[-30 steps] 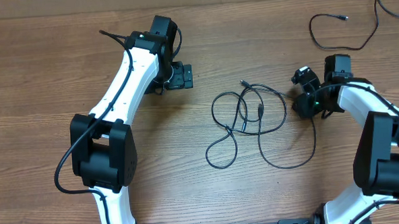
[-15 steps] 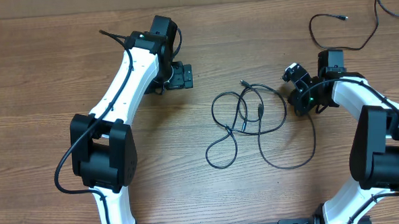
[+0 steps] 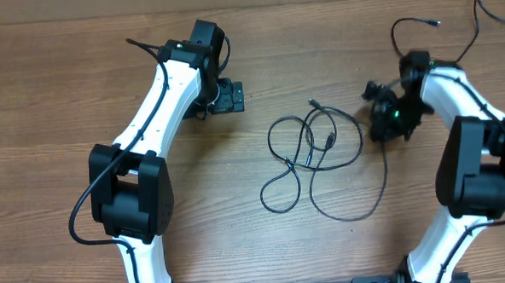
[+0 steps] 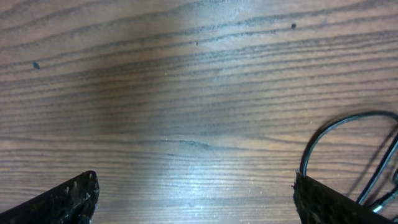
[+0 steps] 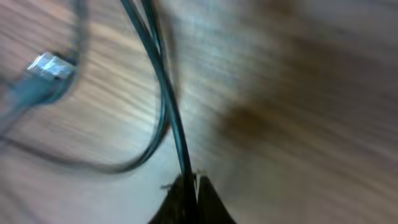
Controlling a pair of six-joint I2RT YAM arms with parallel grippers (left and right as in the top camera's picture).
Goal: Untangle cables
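Wood-grain tabletop [image 3: 63, 98]: brown and bare apart from the cords and the two white arms.
Thin black cables [image 3: 308, 153]: a loose knot of overlapping loops lying flat, just toward 3 o'clock from the tabletop's middle. One small loop trails toward 7 o'clock and a wide loop sweeps round from 5 o'clock to 3 o'clock.
Right end effector [image 3: 382, 129]: at 3 o'clock of the knot, fingers pinched narrow on the strand of the wide loop. The right wrist view shows the black cord running straight into the closed fingertips [image 5: 186, 190].
Pale silvery plug [image 5: 48, 65]: lies free on the wood beyond the held strand, blurred.
Left end effector [image 3: 233, 96]: at 10 o'clock of the knot, fingers spread wide and holding nothing. It stands apart from the cords, with only a curve of cord at the edge of its wrist view.
Step in hand: probably the first pull, with one strand gripped and the knot not yet opened.
Next move: likely drawing the held strand outward toward 3 o'clock, slowly enough that the loops slide off and do not tighten. The idle left end effector may need to pin the knot.
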